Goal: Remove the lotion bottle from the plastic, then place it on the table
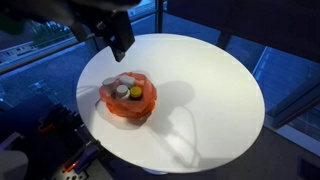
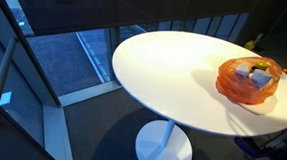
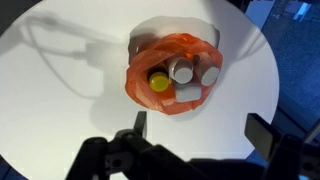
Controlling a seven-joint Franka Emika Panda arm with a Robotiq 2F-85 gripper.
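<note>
**Arm pose.** In an exterior view the arm comes in from the upper left of the picture, and the gripper [image 1: 122, 45] hangs over the far edge of the table [image 1: 215, 85]. It is tilted downward and raised clear of the tabletop. It is near the plastic [image 1: 128, 104] but not touching it. The arm itself is dark and blurred, so its joints cannot be told apart. The arm is not in view in the exterior view that shows the table [image 2: 164, 71] from the side.

**Tool state.** In the wrist view the gripper [image 3: 200, 132] fills the bottom edge of the picture. Its two fingers [image 3: 140, 125] stand wide apart, fully spread, with nothing between them. The tabletop shows bare in the gap.

**Task items.** The plastic [image 3: 150, 62] lies on the table [image 3: 60, 80], ahead of the fingers and roughly centred between them. In both exterior views it sits nearer the table's edge than its centre. In the side view the plastic [image 2: 233, 88] lies toward the right-hand edge of the picture.

The lotion bottle [image 3: 182, 71] is inside the plastic and shows as a greyish round top. Packed around it in the plastic are:

- a yellow-topped container [image 3: 159, 82], touching it
- a pale container [image 3: 190, 93], just beside it
- another grey-topped container [image 3: 210, 75], just beside it

At this picture size the bottle's body cannot be seen.
</note>
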